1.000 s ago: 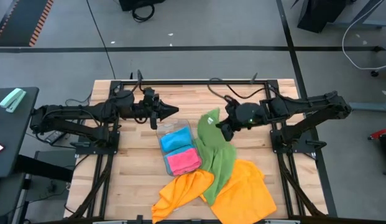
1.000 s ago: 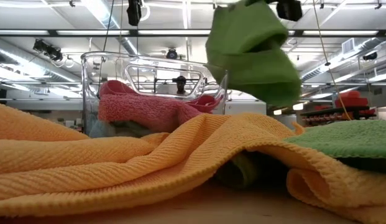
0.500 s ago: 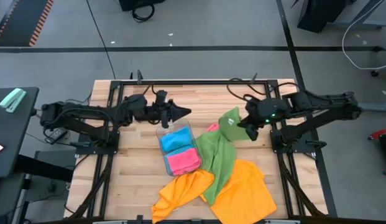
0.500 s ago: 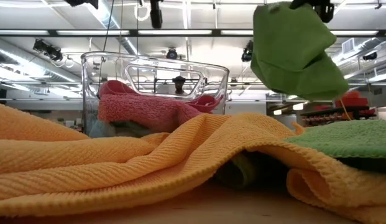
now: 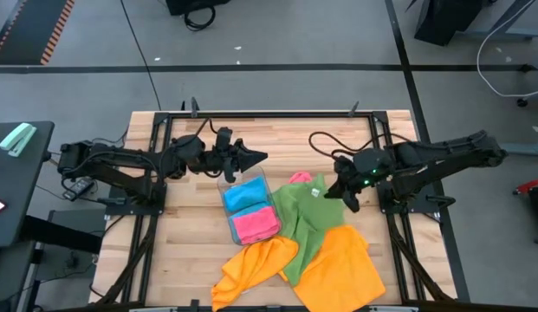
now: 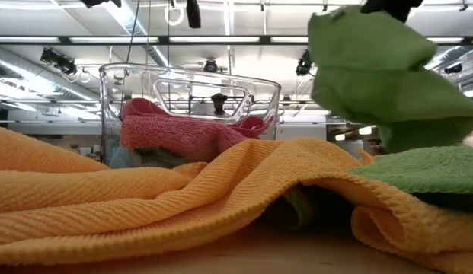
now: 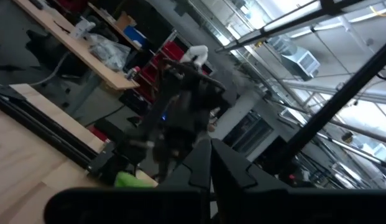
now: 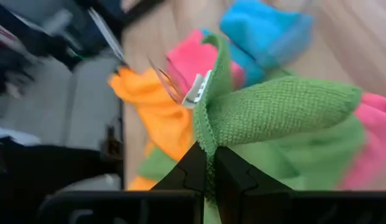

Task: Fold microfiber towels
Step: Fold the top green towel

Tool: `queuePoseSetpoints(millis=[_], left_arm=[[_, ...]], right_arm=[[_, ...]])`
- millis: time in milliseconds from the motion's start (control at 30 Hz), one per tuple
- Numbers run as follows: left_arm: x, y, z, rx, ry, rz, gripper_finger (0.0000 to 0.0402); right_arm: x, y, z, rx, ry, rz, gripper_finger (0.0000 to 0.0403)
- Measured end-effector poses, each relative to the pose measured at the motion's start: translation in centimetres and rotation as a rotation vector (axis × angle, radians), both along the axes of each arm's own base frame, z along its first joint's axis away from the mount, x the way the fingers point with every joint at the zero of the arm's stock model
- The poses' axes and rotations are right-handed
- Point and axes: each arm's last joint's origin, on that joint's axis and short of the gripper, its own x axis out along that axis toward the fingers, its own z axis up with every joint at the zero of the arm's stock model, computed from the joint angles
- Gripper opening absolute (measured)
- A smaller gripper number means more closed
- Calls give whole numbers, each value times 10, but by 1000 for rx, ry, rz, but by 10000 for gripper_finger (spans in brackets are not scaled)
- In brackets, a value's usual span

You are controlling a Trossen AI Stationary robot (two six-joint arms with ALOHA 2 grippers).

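Note:
A green microfiber towel lies stretched from the table's middle toward the near edge, over two orange towels. Its far end is lifted by my right gripper, which is shut on it. In the low view that end hangs high at the right. A pink towel peeks out beside it. My left gripper is shut on nothing and hovers over the far end of the clear tray, which holds a folded blue towel and a pink one. My right gripper pinches the green towel's edge between its two fingers, close to the white tag. The cloth is bunched into a fold there. The fingers slant downward from the table's right side. The held end is raised; the rest trails slack onto the table and the orange towels.
The orange towels spread across the near middle of the table and fill the foreground in the low view. Bare wood lies at the table's left and far side. Dark frame rails run along both side edges.
My right gripper has carried the green towel's held end toward the table's right edge, then down and nearer. That end has drawn away from the tray, uncovering a pink towel, while the near part stayed on the orange towels. My left gripper has slid right, over the tray's far end.

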Motion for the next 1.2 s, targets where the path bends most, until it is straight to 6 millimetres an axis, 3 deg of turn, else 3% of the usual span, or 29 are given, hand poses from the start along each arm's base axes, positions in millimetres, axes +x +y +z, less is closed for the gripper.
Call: queuePoseSetpoints(millis=[133, 233, 367, 467, 567, 733, 933, 1033, 1200], left_arm=[[0, 3, 0, -9, 0, 31, 21], [0, 3, 0, -13, 1, 30, 20], [0, 3, -1, -13, 9, 27, 13], [0, 3, -1, -14, 8, 31, 14], [0, 4, -1, -14, 13, 31, 20], [0, 3, -3, -15, 37, 28, 22], [0, 3, -4, -15, 45, 29, 12], [1, 3, -5, -15, 49, 29, 12], [1, 3, -7, -16, 70, 30, 24]], right_arm=[[4, 1, -24, 21, -14, 32, 27], [1, -5, -50, 23, 74, -61, 34], [-6, -12, -83, 46, 219, -163, 65], [-16, -17, -96, 60, 347, -235, 99], [-19, -19, -93, 56, 395, -261, 134], [-18, -20, -72, 40, 396, -269, 176], [-1, -9, -42, 85, 182, -93, 186], [7, 0, -42, 101, 141, -46, 180], [26, 13, -59, 95, 195, -20, 174]])
